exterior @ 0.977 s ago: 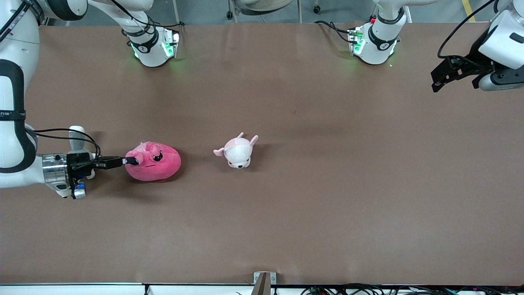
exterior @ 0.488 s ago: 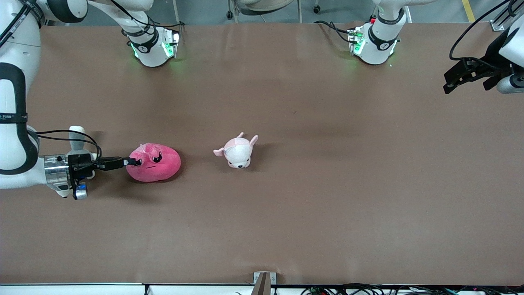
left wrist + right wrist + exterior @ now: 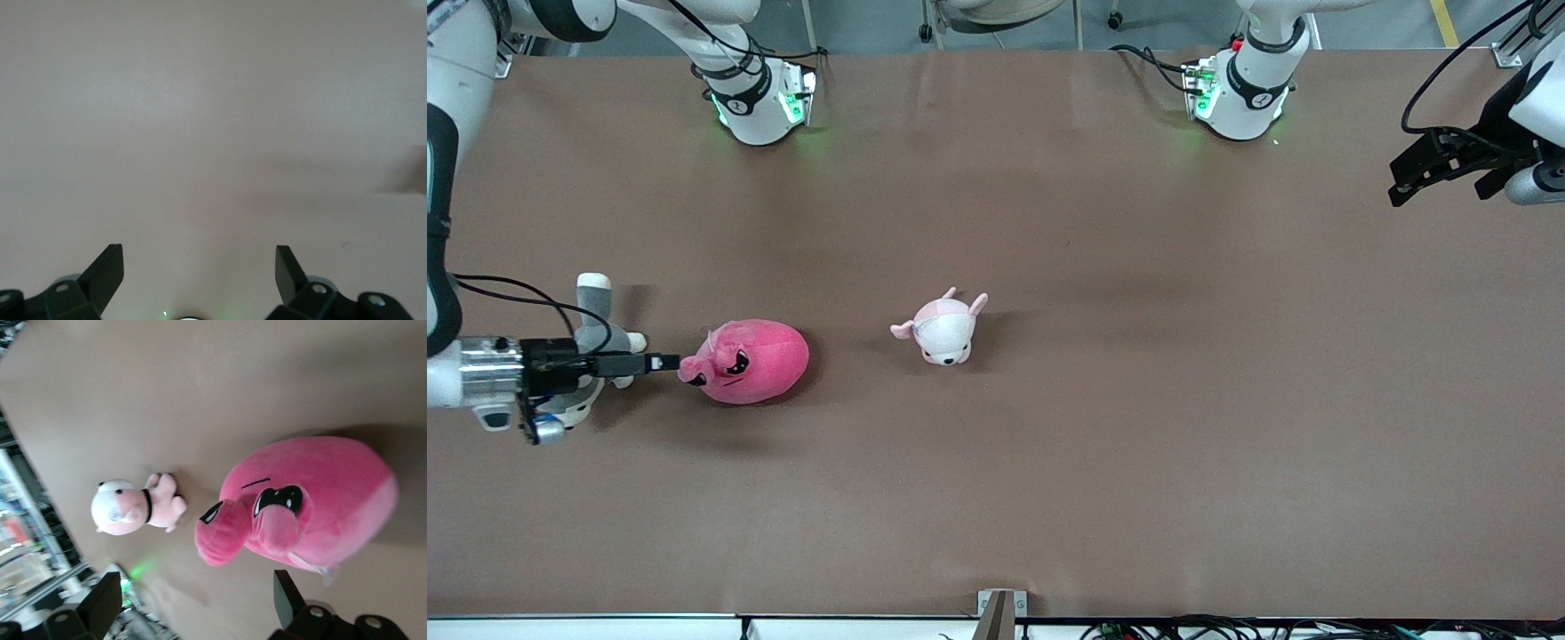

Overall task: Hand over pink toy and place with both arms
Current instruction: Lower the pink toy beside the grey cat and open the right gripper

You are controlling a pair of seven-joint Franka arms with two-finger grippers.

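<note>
The pink toy, a magenta round plush with black angry eyes, lies on the brown table toward the right arm's end. It also shows in the right wrist view. My right gripper is open and empty just beside the toy, at its face side, with nothing between its fingers. My left gripper is open and empty over the left arm's end of the table. Its wrist view shows only bare table under it.
A small pale pink-and-white plush lies near the table's middle, also in the right wrist view. A grey-and-white husky plush lies under the right wrist, partly hidden. The arm bases stand along the back edge.
My right gripper has let go of the pink toy and drawn back toward the right arm's end. The toy has shifted slightly that way. The left gripper moved outward, then stopped.
</note>
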